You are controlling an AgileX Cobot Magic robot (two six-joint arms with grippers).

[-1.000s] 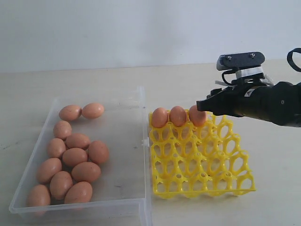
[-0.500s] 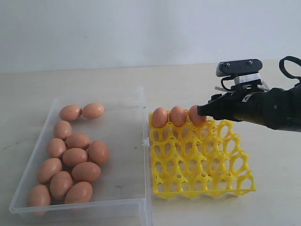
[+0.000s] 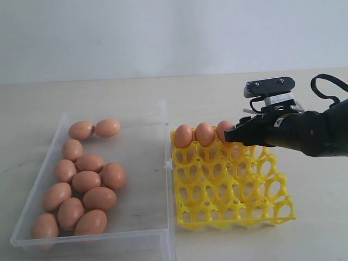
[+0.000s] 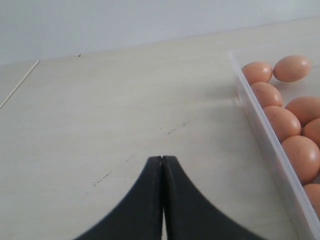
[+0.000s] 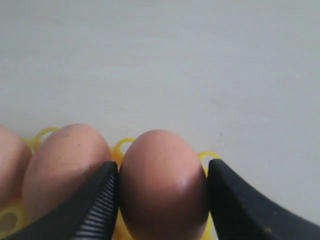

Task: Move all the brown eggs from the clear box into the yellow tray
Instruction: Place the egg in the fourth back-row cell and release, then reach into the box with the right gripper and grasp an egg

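your right claw (image 3: 235,134) is clamped on a brown egg (image 3: 222,128) in the back row of the yellow tray (image 3: 235,222), at the third cup counting from the tray edge that faces the clear box (image 3: 142,163). in the right wrist view you see its fingers (image 5: 102,197) on either side of the shell, the ribbed pad flat against one flank and the other finger tight against the opposite flank. the egg stands upright with its lower end down among the tray's yellow rings. you cannot tell from these views whether it is fully seated in the cup. in that same back row of the tray, the corner egg (image 3: 184,136) fills the cup nearest the box and the middle egg (image 3: 204,134) stands just beside it, between the corner egg and the one you hold. the clear box lies just beside the tray, its long wall running along the tray's edge. you can count twelve loose eggs (image 3: 87,181) in it, gathered in the half of the box away from the tray, many touching each other. your left claw (image 4: 161,161) has its fingers pressed together with nothing between them. it hangs over the bare table (image 3: 217,92) just outside the box wall that lies away from the tray.
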